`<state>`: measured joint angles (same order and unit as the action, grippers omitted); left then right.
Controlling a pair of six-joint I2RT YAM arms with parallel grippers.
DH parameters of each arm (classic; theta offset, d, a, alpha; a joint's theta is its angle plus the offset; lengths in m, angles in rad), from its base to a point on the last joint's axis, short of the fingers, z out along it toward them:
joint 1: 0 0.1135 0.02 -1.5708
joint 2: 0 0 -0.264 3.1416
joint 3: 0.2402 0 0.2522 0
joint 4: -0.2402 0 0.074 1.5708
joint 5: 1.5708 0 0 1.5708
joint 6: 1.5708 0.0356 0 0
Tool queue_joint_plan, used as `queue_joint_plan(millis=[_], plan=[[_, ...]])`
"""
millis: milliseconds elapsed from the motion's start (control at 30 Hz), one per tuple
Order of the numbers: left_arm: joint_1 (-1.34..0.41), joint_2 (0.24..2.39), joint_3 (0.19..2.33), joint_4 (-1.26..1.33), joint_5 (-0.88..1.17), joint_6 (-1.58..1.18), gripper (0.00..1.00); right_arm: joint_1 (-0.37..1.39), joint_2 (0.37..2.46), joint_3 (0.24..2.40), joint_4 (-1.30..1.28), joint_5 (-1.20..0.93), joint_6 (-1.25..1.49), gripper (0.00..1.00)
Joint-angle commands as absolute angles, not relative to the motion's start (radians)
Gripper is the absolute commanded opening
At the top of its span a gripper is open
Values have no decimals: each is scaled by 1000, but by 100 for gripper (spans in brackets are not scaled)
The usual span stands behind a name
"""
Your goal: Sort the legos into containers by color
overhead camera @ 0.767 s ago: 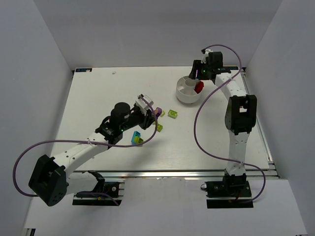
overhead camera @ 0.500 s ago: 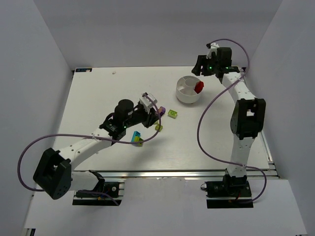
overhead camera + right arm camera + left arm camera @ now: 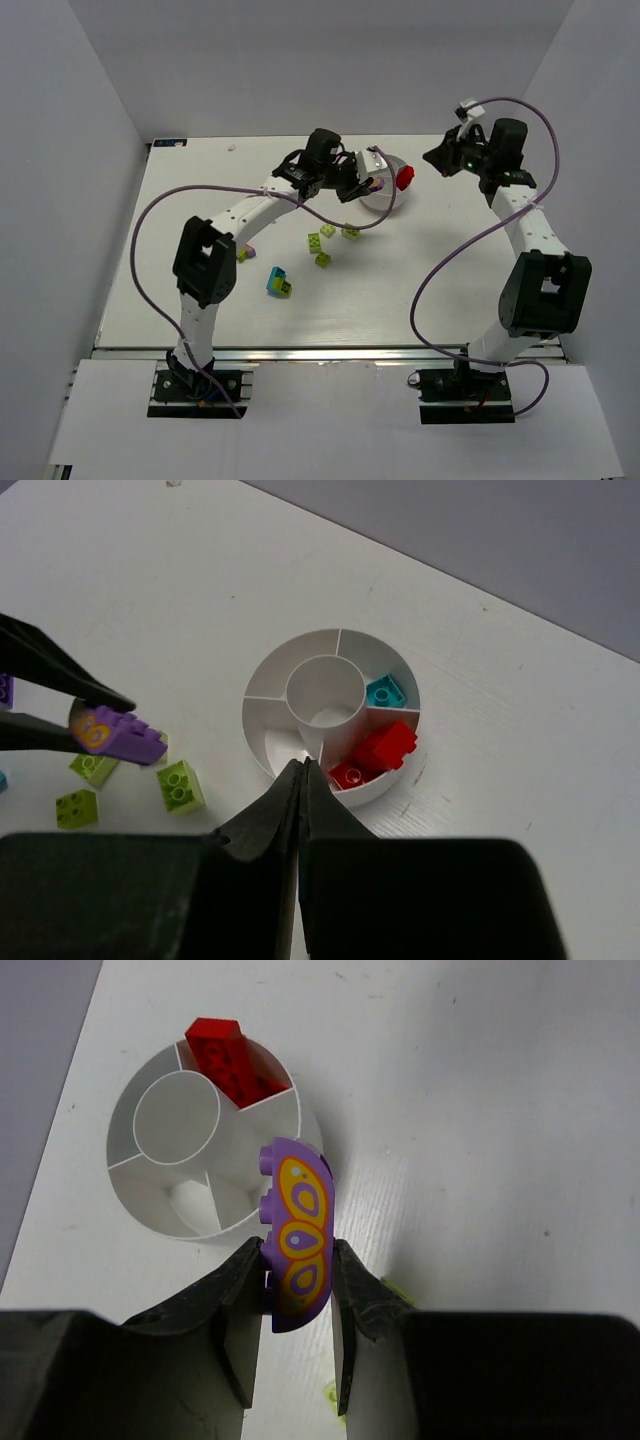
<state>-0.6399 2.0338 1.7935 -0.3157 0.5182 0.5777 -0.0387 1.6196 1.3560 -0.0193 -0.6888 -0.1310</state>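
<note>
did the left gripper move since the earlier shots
Yes. In the top view the left gripper, shut on the purple brick, went from mid-table up and right to the white dish.

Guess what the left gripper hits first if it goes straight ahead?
Probably the white dish, at its near rim. The left gripper, clamping the purple brick, points there, though depth is unclear.

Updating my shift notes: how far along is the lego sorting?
Done: red bricks and a cyan brick lie in separate wedges of the dish. In hand: the left tool grips a purple brick. Remaining: lime bricks, a cyan-green clump and another purple piece with a yellow-green one on the table.
</note>
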Motion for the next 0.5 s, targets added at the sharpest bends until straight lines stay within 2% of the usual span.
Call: queue_joint_plan(millis=[0, 200, 467], plan=[[-644, 2063, 1878, -442, 563, 782, 5, -77, 1548, 1309, 64, -727, -129, 0], [-644, 2183, 2022, -451, 523, 844, 7, -126, 1526, 1267, 69, -756, -74, 0], [-644, 2261, 2077, -361, 471, 882, 7, -138, 1523, 1239, 54, -778, -58, 1]])
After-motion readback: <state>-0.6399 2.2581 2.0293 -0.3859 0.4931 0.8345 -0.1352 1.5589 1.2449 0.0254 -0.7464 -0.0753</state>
